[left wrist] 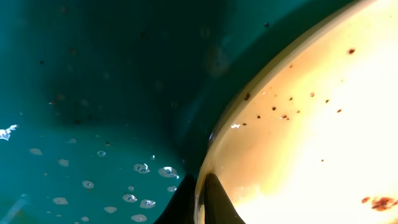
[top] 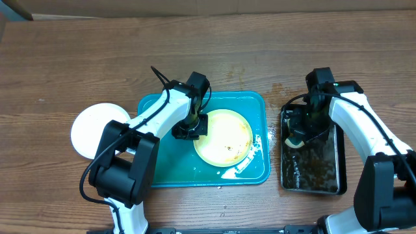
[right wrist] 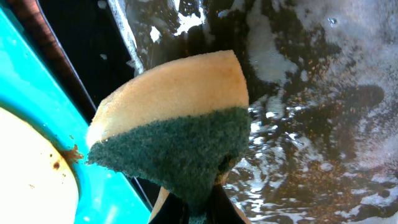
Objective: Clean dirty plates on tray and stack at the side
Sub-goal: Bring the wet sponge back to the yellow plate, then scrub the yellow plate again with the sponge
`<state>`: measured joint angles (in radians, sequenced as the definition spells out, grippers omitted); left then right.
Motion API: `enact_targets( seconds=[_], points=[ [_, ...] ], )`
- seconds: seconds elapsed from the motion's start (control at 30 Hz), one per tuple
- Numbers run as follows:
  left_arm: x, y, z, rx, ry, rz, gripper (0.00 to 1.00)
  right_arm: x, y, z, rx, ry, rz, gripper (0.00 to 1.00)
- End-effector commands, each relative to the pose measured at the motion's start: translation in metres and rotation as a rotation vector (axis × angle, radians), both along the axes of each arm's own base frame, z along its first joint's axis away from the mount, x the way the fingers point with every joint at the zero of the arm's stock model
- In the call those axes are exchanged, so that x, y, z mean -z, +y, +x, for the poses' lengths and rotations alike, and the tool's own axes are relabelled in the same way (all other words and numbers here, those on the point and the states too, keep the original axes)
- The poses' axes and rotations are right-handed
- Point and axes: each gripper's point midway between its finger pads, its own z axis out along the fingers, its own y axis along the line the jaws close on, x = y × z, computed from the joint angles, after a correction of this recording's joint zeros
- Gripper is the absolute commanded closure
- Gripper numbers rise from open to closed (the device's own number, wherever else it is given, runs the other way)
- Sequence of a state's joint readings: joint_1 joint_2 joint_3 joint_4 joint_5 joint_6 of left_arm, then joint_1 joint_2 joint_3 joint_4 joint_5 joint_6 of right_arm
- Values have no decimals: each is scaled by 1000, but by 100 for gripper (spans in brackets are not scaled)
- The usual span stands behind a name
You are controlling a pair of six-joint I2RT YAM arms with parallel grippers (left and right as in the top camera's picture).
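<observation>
Roughly: I see left gripper [left wrist: 199,202] pinching yellow plate [top: 224,135] rim, tips cropped; right gripper [right wrist: 199,210] clamps sponge [right wrist: 174,118], fingers hidden.

The left pincer [left wrist: 199,182] appears as two dark fingertips at the bottom edge, clamping the rim of the pale yellow plate [left wrist: 311,124] between them. Brown specks [left wrist: 283,115] dot the plate. The teal tray [left wrist: 93,74] beneath carries water droplets [left wrist: 143,168].

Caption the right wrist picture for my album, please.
Right gripper holds a yellow-and-green sponge above the pan of murky, foamy water.
</observation>
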<state>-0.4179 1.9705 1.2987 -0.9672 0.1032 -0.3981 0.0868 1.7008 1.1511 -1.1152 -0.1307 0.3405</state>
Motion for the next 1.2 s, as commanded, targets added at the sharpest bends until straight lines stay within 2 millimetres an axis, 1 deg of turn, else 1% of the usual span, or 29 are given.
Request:
enact_targets(
  seconds=[0.0, 0.07, 0.1, 0.2, 0.3, 0.4, 0.57, 0.77, 0.97, 1.03, 1.17],
  points=[
    [13, 4, -9, -27, 46, 16, 96, -14, 7, 9, -8, -53, 7, 96],
    [12, 1, -11, -29, 55, -3, 96, -20, 16, 11, -27, -73, 33, 96],
    [12, 0, -11, -30, 57, -8, 96, -27, 26, 13, -57, -93, 70, 96],
    [11, -6, -13, -33, 71, -39, 96, -49, 67, 16, -196, -159, 216, 96],
    [11, -7, -14, -35, 75, -49, 96, -61, 109, 12, -309, -197, 325, 96],
    [11, -7, -14, -38, 75, -48, 96, -58, 140, 7, -374, -210, 344, 96],
    [11, -7, -14, -38, 75, -48, 96, -44, 175, -5, -369, -198, 365, 96],
    [11, -8, -13, -38, 71, -49, 96, -13, 199, -16, -368, -177, 349, 96],
    [11, -8, -13, -38, 71, -50, 96, 19, 212, -25, -383, -133, 330, 96],
    [11, -8, -13, -38, 70, -50, 96, 30, 210, -26, -385, -117, 304, 96],
    [11, -7, -12, -37, 68, -47, 96, 48, 195, -21, -356, -111, 199, 96]
  ],
)
